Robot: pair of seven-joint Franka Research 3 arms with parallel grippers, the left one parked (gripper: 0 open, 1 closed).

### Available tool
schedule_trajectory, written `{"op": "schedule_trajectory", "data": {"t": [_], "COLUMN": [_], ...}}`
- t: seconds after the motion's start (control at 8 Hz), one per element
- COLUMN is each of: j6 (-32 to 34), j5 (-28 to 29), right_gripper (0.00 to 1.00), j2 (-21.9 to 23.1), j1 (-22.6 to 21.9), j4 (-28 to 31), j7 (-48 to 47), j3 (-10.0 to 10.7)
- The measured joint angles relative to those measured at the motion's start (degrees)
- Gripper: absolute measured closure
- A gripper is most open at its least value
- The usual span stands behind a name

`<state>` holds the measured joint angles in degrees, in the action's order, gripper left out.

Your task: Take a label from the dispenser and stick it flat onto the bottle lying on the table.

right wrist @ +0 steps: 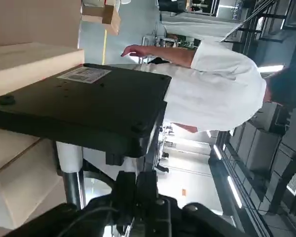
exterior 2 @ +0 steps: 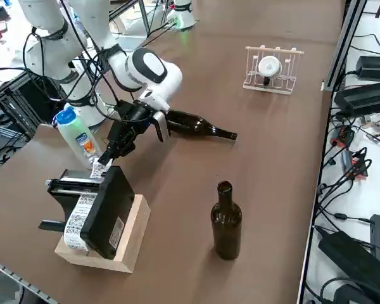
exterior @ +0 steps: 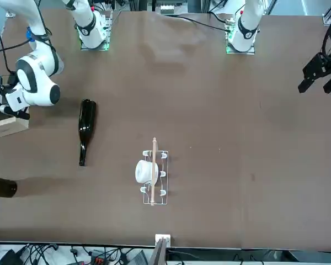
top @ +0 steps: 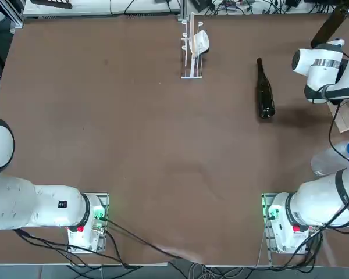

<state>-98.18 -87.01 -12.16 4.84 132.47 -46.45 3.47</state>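
Angling the right gripper [exterior 2: 114,151] nearly level from a bent wrist, tips hovering just above the top edge of the black box-shaped label dispenser [exterior 2: 107,212] sitting on a pale wooden block [exterior 2: 132,244] at the table's right edge

Keeping the two dark fingers [right wrist: 126,190] pressed together, with the end of a white label seemingly caught between them

Poking up from the dispenser's top, right at the fingertips: a small white printed label [exterior 2: 100,168]

Lying on its side well apart, behind the wrist, neck pointing away from the robot: the dark glass wine bottle [exterior 2: 193,125]

Standing near the dispenser: a brown glass bottle [exterior 2: 226,221]
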Motion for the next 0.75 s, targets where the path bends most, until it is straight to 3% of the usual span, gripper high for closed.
{"op": "schedule_trajectory", "data": {"t": [0.75], "j6": [0.2], "j5": [0.03], "right_gripper": [0.99], "j2": [4.3], "j1": [0.09], "j4": [-0.16], "j7": [3.38], "j3": [0.05]}}
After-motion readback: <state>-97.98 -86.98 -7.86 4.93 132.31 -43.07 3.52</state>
